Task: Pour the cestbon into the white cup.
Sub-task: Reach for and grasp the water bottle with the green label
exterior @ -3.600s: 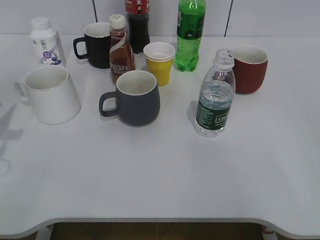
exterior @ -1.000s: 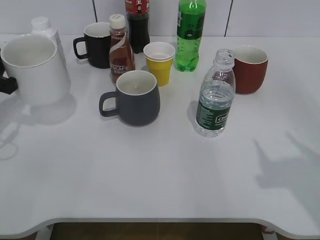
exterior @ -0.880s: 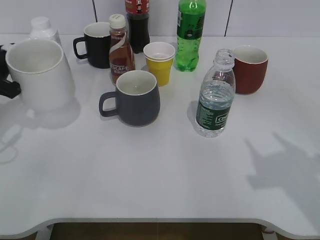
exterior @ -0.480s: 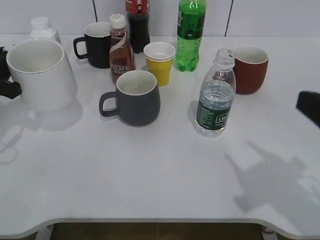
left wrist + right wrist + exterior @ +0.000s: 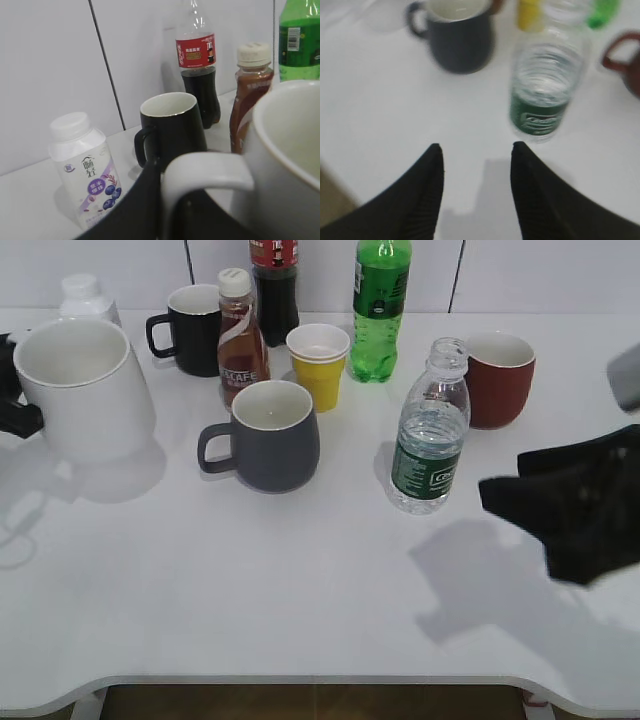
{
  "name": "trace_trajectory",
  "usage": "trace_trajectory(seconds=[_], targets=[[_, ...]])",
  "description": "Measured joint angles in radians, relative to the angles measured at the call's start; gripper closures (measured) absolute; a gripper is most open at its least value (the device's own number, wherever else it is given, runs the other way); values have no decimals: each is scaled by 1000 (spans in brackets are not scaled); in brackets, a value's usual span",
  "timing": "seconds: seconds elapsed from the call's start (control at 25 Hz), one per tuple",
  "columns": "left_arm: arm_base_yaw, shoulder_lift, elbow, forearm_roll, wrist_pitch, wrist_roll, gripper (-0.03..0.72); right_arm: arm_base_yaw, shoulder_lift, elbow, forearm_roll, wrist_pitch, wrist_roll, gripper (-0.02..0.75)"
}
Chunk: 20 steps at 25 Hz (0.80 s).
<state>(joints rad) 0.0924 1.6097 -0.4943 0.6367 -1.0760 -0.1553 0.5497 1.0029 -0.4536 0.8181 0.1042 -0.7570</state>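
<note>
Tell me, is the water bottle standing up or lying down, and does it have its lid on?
The cestbon stands upright on the table. Its lid is off: the neck ends in an open rim.

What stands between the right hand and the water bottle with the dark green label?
Nothing visible. The right hand is open, with its two fingers pointing at the cestbon, and only bare white table lies in the gap. The grey mug stands off to the left, outside that path.
</note>
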Motion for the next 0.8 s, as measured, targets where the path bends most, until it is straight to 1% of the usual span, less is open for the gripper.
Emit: trace_trajectory(seconds=[0.04,0.12,0.2,0.24,0.28,0.4,0.48,0.56,0.6,0.68,0.72,0.8], targets=[[0,0,0,2,0,0,660,6,18,8,31,-63,23,412],[0,0,0,3,0,0,660,16,32,48,68,-262,98,416],[0,0,0,1,0,-1,660,17,31,101,41,-461,238,417],[0,0,0,1,0,-1,660,17,30,135,-12,-556,343,417],[0,0,0,1,0,-1,660,17,30,170,-89,-636,450,417],[0,0,0,2,0,-1,660,17,57,250,-347,-758,681,393],[0,0,0,2,0,-1,660,17,101,278,-503,-779,736,350],[0,0,0,2,0,-1,660,17,169,288,-627,-798,757,276],[0,0,0,2,0,-1,660,17,201,288,-663,-822,763,230],[0,0,0,2,0,-2,660,17,286,288,-687,-917,769,150],[0,0,0,2,0,-2,660,17,332,288,-688,-961,770,121],[0,-1,0,2,0,-3,660,17,420,278,-688,-1051,773,95]])
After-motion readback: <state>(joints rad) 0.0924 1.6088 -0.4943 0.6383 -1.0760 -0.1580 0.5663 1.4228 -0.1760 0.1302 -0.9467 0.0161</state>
